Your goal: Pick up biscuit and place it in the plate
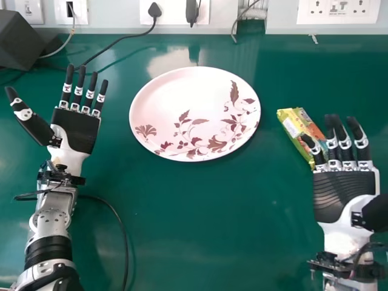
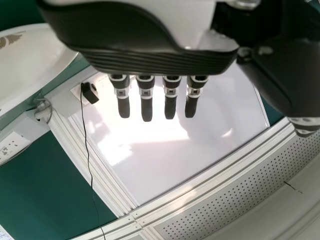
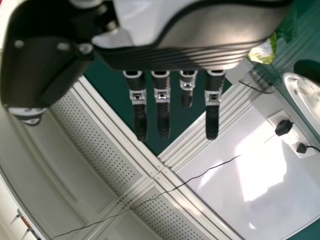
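In the head view the plate [image 1: 182,103], white with reddish-brown flowers, lies at the middle of the table. To its right is the biscuit packet [image 1: 298,130], yellow-green and orange, partly hidden behind the fingers of my right hand [image 1: 344,188], which is open, palm up, at its near right side. Whether they touch, I cannot tell. My left hand [image 1: 77,130] is open, palm up and empty, left of the plate. The left wrist view has my left hand [image 2: 145,40] with straight fingers and the plate [image 2: 30,65]. In the right wrist view, my right hand [image 3: 185,40] has extended fingers near the packet [image 3: 265,51].
A dark box [image 1: 19,41] stands at the table's back left corner. Black cables [image 1: 115,42] run from the wall sockets [image 1: 337,11] along the back, and another cable [image 1: 124,242] hangs beside my left forearm. The green table [image 1: 224,224] extends in front of the plate.
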